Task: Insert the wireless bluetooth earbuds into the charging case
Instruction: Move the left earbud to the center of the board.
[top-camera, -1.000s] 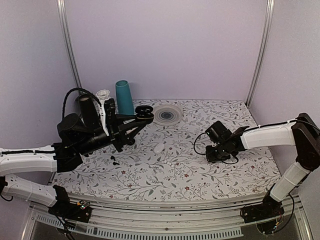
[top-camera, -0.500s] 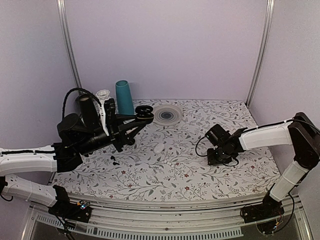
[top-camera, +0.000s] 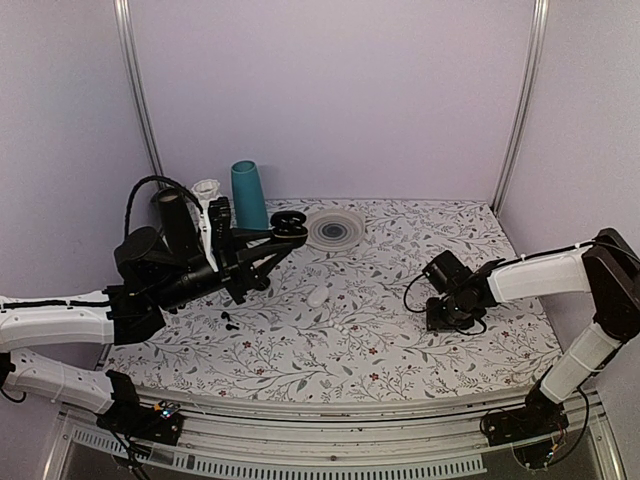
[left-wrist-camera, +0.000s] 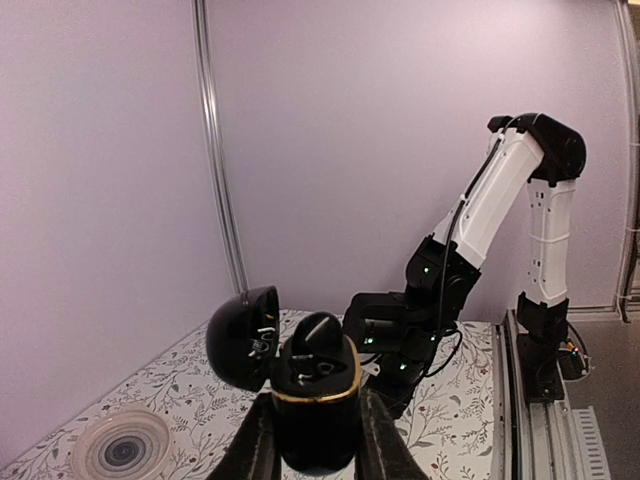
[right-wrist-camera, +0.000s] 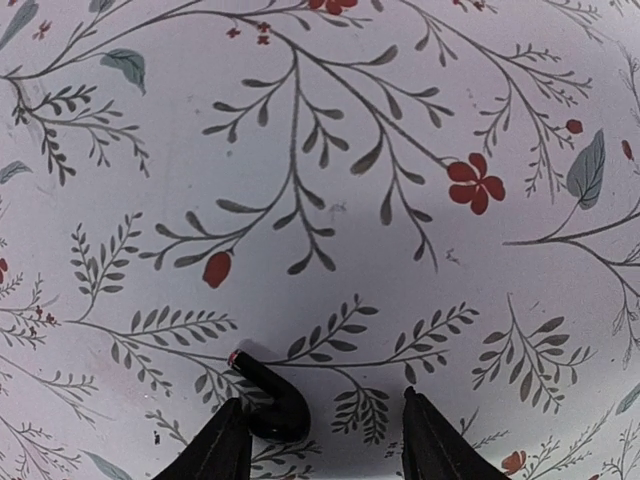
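Note:
My left gripper (left-wrist-camera: 316, 440) is shut on a black charging case (left-wrist-camera: 316, 400) with a gold rim, held up above the table with its lid (left-wrist-camera: 243, 338) swung open. One black earbud (left-wrist-camera: 318, 335) stands in the case. In the top view that gripper (top-camera: 285, 232) and the case (top-camera: 291, 223) hang over the table's back left. My right gripper (right-wrist-camera: 320, 430) is open, pointing down at the table. A black earbud (right-wrist-camera: 270, 400) lies on the cloth between its fingers, close to the left finger (right-wrist-camera: 222, 445). In the top view the right gripper (top-camera: 447, 316) hides that earbud.
A white case (top-camera: 319, 296), a small pale earbud (top-camera: 340, 327) and black earbuds (top-camera: 229, 320) lie mid-table. A teal cup (top-camera: 249, 195), a white funnel shape (top-camera: 207, 190) and a clear round dish (top-camera: 335, 228) stand at the back. The right arm (left-wrist-camera: 500, 210) rises beyond the held case.
The right gripper has shifted a little to the right and toward the near edge, and its jaws stand wider apart. The left arm and the case have not moved.

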